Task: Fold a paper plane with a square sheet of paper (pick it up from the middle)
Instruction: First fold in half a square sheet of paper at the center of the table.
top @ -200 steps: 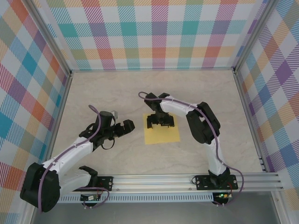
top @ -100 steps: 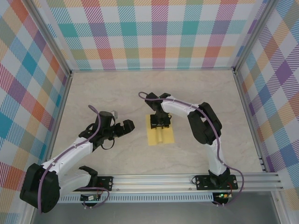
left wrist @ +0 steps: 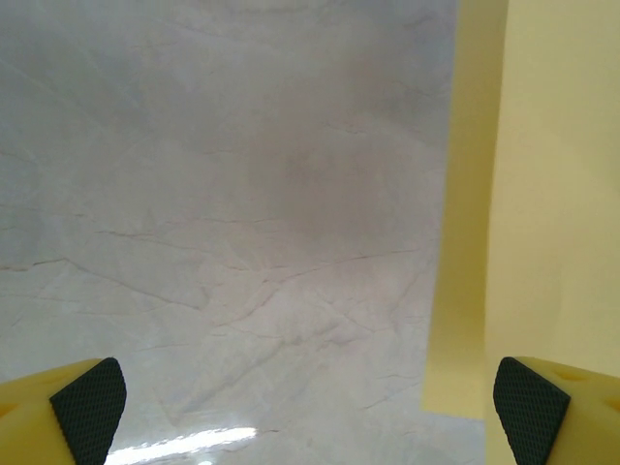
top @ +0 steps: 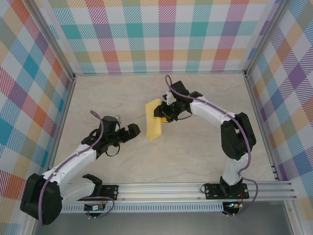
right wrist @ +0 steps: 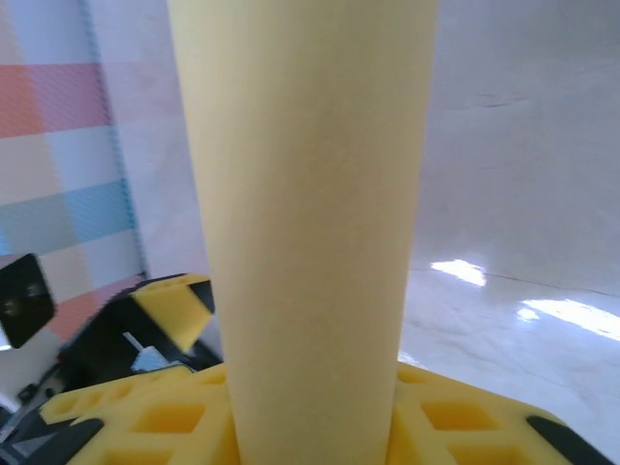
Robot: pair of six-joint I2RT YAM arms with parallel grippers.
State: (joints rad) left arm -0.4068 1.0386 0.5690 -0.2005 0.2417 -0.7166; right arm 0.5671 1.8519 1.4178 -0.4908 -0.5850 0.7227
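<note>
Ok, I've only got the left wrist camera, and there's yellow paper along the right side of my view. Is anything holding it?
Observer: Yes, the right gripper is shut on the square sheet of paper, holding it above the table.
Operator: What shape is it in?
Observer: On the right wrist view it bows into a rounded column rising from between the fingers.
Operator: And my left gripper?
Observer: From above, the left gripper is open, just left of the sheet's near end, apart from it.
</note>
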